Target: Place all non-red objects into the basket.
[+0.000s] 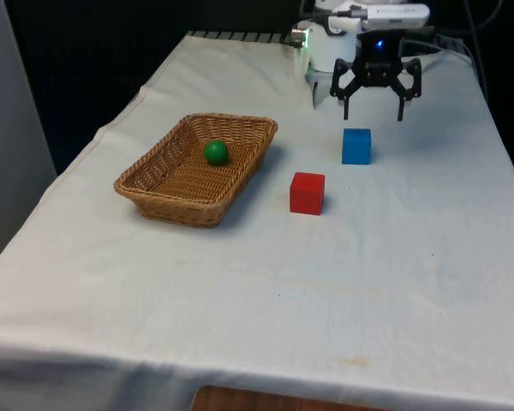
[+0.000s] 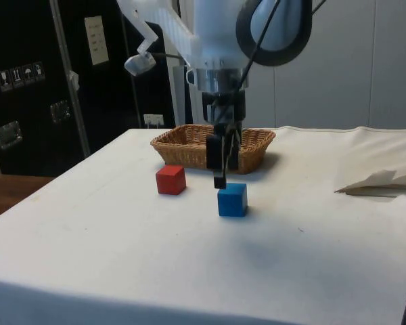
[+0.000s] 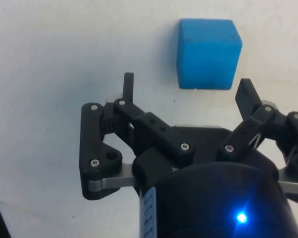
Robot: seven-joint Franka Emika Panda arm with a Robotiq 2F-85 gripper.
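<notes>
A blue cube rests on the white cloth. My gripper hangs open well above the cloth, a little behind the cube toward the robot, with nothing between its fingers. A red cube sits nearer the camera in the front view, between the blue cube and the basket. The wicker basket lies toward the front view's left and holds a green ball.
The cloth's edges drop off at both sides of the table. A crumpled fold of cloth lies at the right of the side view. Bare cloth stretches across the near half of the table.
</notes>
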